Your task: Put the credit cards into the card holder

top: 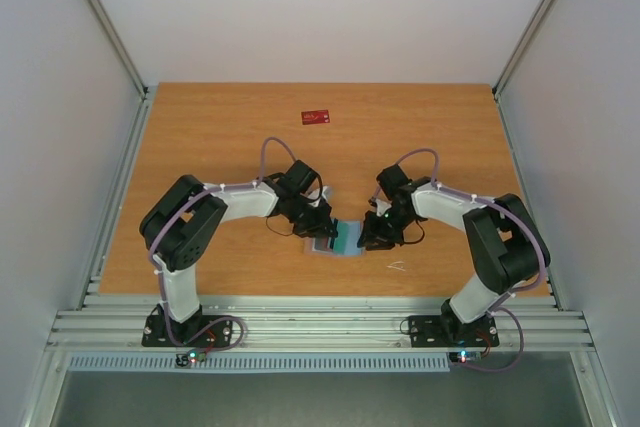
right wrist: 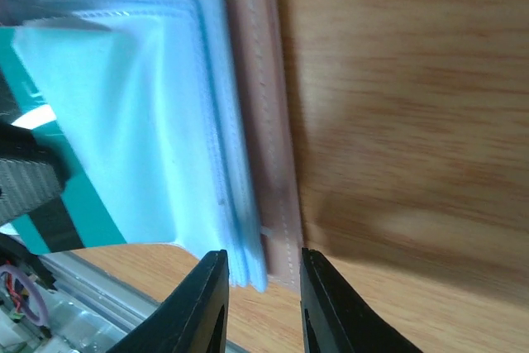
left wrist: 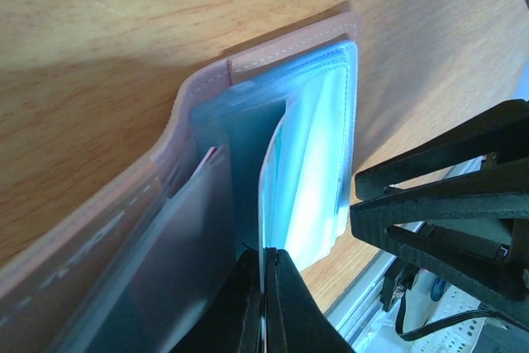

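My left gripper (left wrist: 264, 269) is clamped on the teal card in the card holder (left wrist: 289, 41), which lies open at the near middle of the table (top: 220, 127), between both arms. My right gripper (right wrist: 263, 266) has its jaws part-open astride the holder's near corner; whether they bite, I cannot tell. The teal card (right wrist: 87, 212) sits partly under a pale sleeve. I judge the red card (top: 316, 116) comes next. It lies well apart, almost straight beyond the holder on the far side, long axis left to right, slightly nearer my occupied left gripper.
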Available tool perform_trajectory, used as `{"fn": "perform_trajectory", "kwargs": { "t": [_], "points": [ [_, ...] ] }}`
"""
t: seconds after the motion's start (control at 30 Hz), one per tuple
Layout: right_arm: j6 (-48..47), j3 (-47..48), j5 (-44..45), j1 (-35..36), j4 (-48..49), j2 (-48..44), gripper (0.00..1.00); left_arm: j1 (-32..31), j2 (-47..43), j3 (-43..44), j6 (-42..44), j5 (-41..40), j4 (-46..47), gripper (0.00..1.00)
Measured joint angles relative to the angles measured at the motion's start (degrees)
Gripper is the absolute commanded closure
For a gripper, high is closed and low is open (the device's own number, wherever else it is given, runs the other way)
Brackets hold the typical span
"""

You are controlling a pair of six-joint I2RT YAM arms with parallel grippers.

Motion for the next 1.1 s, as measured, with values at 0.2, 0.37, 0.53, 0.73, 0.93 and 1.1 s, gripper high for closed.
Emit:
{"fn": "perform_trajectory", "kwargs": {
  "t": [0.2,0.37,0.53,0.73,0.93,1.1],
  "points": [
    [-1.7,-1.1,1.7,0.0,-1.6,-0.9,0.72,-0.2,0.1,0.6,1.1,-1.4,-2.6,0.77],
    [-2.6,-1.1,2.3,0.0,-3.2,-3.8,0.72,-0.4,0.6,2.3,2.8,-2.6,-7.3,0.61],
    [-3.2,-0.9,2.7,0.0,-4.3,-5.0,0.72,-0.4,0.6,6.1,5.8,-5.3,-13.6,0.51],
    [-3.6,-0.2,2.9,0.0,-4.8,-4.8,0.72,-0.4,0.6,10.2,8.9,-9.4,-21.4,0.47],
    [-3.8,1.9,3.7,0.0,-4.9,-2.2,0.73,-0.7,0.6,12.3,11.4,-13.8,-27.1,0.64],
    [-3.7,3.1,5.5,0.1,-5.4,-0.2,0.74,-1.6,0.6,13.4,13.5,-16.5,-29.6,0.80]
  ]
}}
